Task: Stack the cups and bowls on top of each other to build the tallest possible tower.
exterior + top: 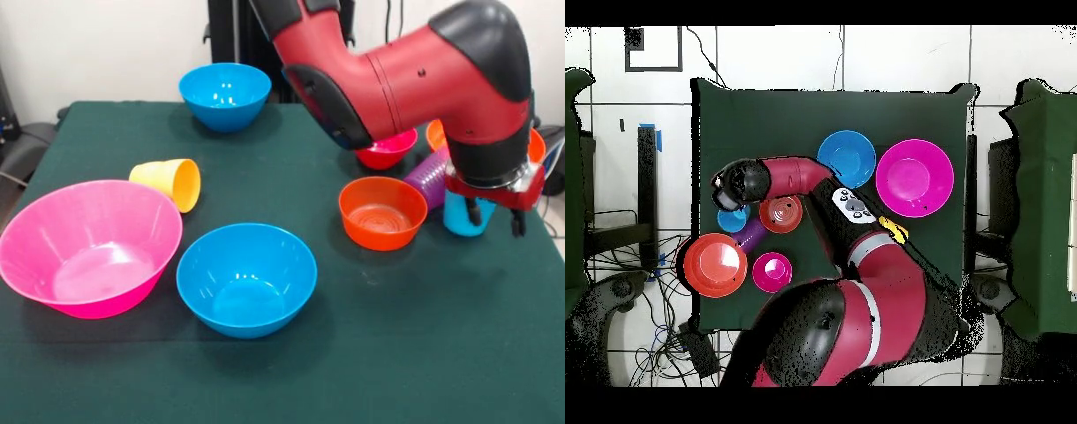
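My gripper (496, 223) hangs low at the table's right side in the front view, fingers apart. One finger (477, 212) is at the light blue cup (461, 219), the other just right of it. The cup stands on the table and also shows in the overhead view (731, 219). The ribbed purple cups lie on their sides against it. The small orange-red bowl (382, 213) sits upright to their left. The small magenta bowl (388, 150) and the wide orange bowl (537, 146) are partly hidden behind my arm. The purple cups are stacked, one inside another.
The yellow cup (169, 183) lies on its side at the left. The big pink bowl (88, 247) and one blue bowl (245, 278) stand near the front edge. The other blue bowl (225, 95) is at the far side. My arm (865, 270) covers much of the overhead view.
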